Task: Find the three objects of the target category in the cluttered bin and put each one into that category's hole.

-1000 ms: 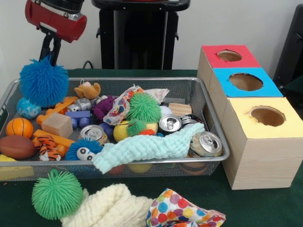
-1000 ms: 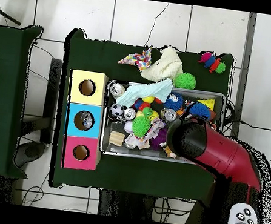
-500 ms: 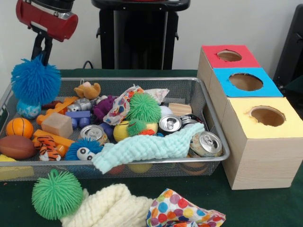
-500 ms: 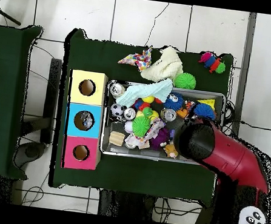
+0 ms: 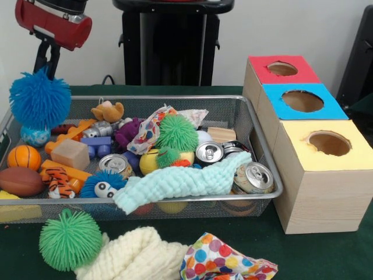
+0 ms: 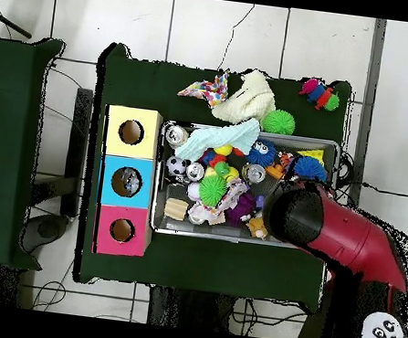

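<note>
My gripper [image 5: 46,67] hangs over the left end of the wire mesh bin [image 5: 175,99], shut on a blue spiky puffer ball [image 5: 39,99] that dangles just above the toys there. A green puffer ball [image 5: 176,132] lies mid-bin, and another green one [image 5: 70,239] sits on the table in front. To the right stand the red box [image 5: 256,64], the blue box [image 5: 274,99] and the yellow box [image 5: 297,146], each with a round hole on top. In the overhead view the red arm [image 6: 328,233] covers the gripper, and the blue ball [image 6: 311,168] peeks out beside it.
The bin also holds cans [image 5: 209,153], a pale teal cloth [image 5: 186,181] draped over its front rim, a basketball [image 5: 24,157], a football [image 5: 20,181] and several small toys. A cream knit cloth [image 5: 134,256] and a polka-dot cloth [image 5: 224,262] lie in front.
The gripper has carried the blue puffer ball leftward, toward the bin's left end. Nothing in the bin has shifted.
</note>
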Motion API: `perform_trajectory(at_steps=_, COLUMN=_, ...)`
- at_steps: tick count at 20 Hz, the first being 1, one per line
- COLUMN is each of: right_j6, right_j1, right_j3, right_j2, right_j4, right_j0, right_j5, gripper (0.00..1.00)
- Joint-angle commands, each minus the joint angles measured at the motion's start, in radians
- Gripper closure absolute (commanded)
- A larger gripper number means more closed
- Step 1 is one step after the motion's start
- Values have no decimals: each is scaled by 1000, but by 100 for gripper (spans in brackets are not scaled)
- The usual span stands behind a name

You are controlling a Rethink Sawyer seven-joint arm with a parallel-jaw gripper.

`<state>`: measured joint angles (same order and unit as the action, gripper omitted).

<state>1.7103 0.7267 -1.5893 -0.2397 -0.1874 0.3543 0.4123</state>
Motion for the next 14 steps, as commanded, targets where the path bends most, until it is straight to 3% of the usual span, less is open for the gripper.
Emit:
perform_trajectory(at_steps=1, right_j6=53, right_j1=3, right_j3=-93, right_j2=89, right_j4=-60, right_j0=21, right_j5=-96, gripper=100)
perform_trajectory(at_steps=14, right_j6=120, right_j1=-4, right_j3=-180, right_j2=64, right_j4=-97, right_j0=25, right_j5=-272, gripper=100)
